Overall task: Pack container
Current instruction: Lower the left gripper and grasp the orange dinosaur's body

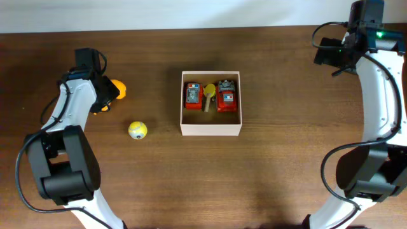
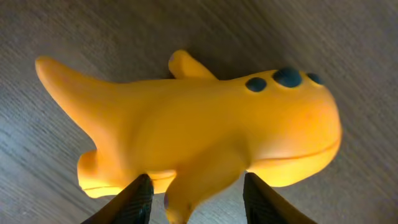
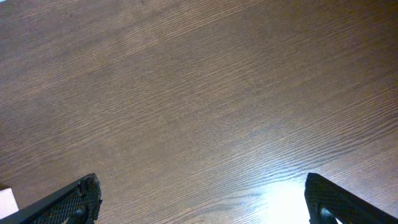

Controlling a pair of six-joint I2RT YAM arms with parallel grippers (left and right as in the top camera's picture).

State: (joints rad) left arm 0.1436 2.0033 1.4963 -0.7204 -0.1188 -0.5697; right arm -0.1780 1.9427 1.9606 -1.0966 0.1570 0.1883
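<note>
The container [image 1: 210,130] is a square white-walled box at the table's middle. It holds two red toys [image 1: 193,95] [image 1: 226,97] and a small yellow piece [image 1: 209,90] between them. An orange-yellow animal toy with dark blue spots [image 2: 205,118] lies on the table at the far left [image 1: 117,88]. My left gripper [image 2: 194,180] [image 1: 102,95] is open, with its fingers on either side of one of the toy's legs. A yellow ball [image 1: 137,130] lies left of the container. My right gripper [image 3: 202,186] [image 1: 329,54] is open and empty over bare wood at the far right.
The table is dark brown wood [image 3: 199,93]. A white corner of the container [image 3: 5,200] shows at the lower left of the right wrist view. Both arm bases stand at the front edge, well in from the corners.
</note>
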